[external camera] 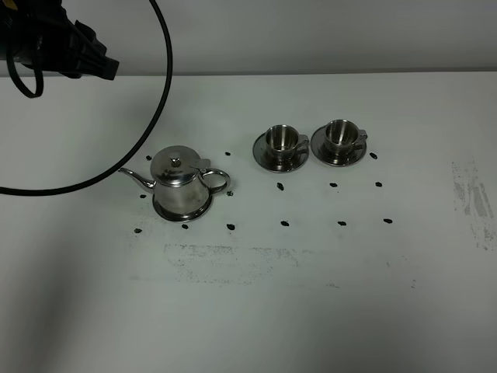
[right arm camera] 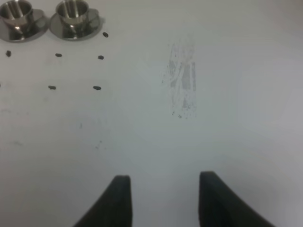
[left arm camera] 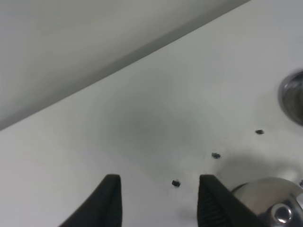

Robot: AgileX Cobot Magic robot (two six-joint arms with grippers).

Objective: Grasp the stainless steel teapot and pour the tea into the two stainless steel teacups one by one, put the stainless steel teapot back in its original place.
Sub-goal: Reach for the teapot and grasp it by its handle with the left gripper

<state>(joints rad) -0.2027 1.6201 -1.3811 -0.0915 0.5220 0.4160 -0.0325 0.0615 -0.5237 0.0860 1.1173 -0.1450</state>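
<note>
The stainless steel teapot stands upright on its original place, a flat steel disc, spout to the left and handle to the right. The two stainless steel teacups sit on saucers behind and to its right. My left arm hangs at the far left corner, well away from the pot. In the left wrist view the left gripper is open and empty, with the teapot lid beside one finger. The right gripper is open over bare table, the teacups far off.
A black cable loops from the left arm over the table's left side. Small black marks dot the white table around the pot and cups. A scuffed grey patch lies at the right. A blurred steel rim shows at the left wrist view's edge.
</note>
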